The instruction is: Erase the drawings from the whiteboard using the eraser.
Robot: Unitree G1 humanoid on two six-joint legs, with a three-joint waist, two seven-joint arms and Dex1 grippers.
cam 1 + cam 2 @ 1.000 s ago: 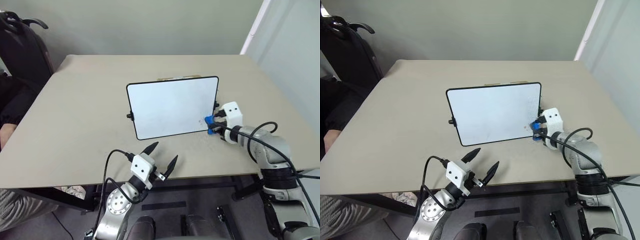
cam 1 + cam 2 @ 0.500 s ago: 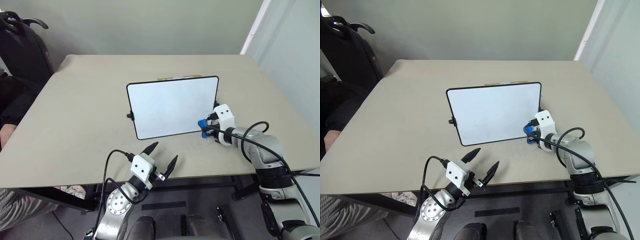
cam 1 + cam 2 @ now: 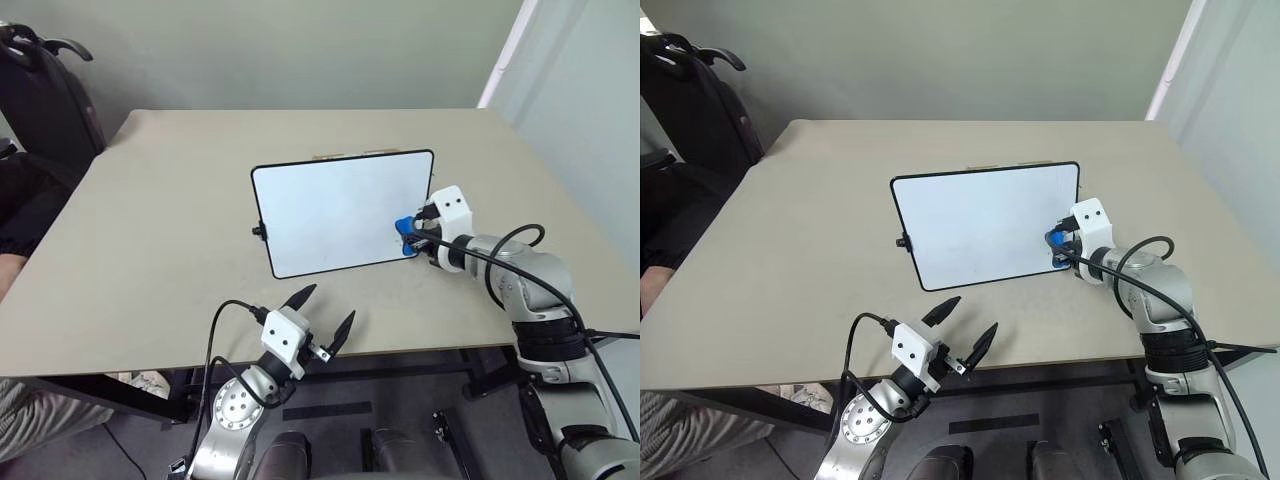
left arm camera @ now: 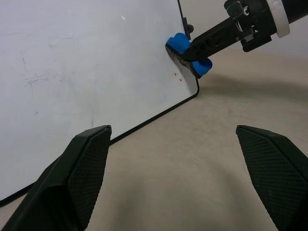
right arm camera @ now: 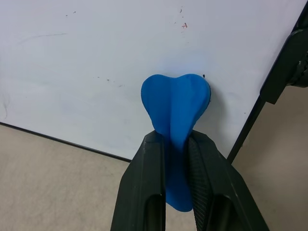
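Right gripper [image 5: 175, 192] pinches the blue eraser [image 5: 176, 108] tight at its narrow waist; soft and squashy, it presses the whiteboard [image 3: 330, 210] just ahead. Left gripper [image 3: 320, 312] idles, fingers spread.

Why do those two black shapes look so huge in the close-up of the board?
Left wrist view: the left gripper's own fingers sit close to the lens, in fair focus; the whiteboard and eraser beyond look about as sharp. Left eye view: soft, even light, faint shadows.

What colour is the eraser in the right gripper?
Bright blue eraser, clearest in the right wrist view.
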